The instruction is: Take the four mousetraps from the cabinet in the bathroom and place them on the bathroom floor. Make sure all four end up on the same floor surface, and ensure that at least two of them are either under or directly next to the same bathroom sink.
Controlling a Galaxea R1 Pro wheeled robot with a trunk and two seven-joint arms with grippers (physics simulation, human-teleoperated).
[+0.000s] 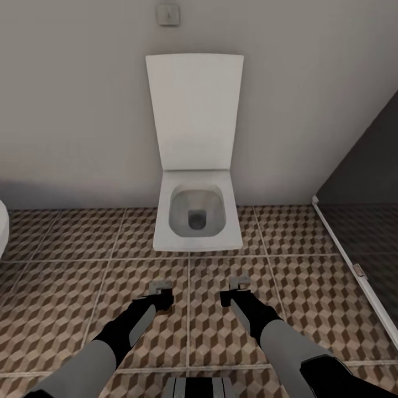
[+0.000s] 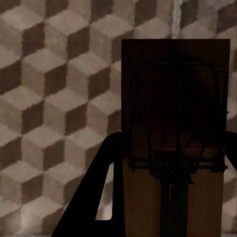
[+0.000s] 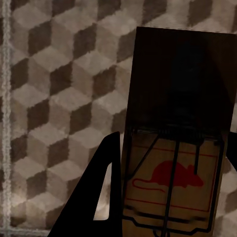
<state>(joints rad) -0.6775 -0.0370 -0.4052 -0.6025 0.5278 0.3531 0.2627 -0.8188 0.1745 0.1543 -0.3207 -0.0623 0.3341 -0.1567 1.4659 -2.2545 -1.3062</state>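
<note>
Each pincer – left (image 1: 161, 289), right (image 1: 239, 283) – grips a flat wooden mousetrap (image 2: 175, 138) (image 3: 180, 148) over the cube-patterned bathroom floor (image 1: 66, 287), facing a white square toilet (image 1: 197, 213).

Matt tiled bathroom floor (image 1: 66, 287) with printed cube pattern, smooth glossy white ceramic toilet (image 1: 196, 215), plain wooden mousetraps (image 2: 175, 128) (image 3: 180, 143) with dark wire springs, red printed mouse, matt painted wall (image 1: 72, 99)

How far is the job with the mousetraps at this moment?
Done: two traps are out of the cabinet. In hand: the left end effector holds a mousetrap, and the right end effector holds another one, both above the tiled floor facing the toilet. Left: no trap lies on the floor here yet, and no sink can be identified.
</note>
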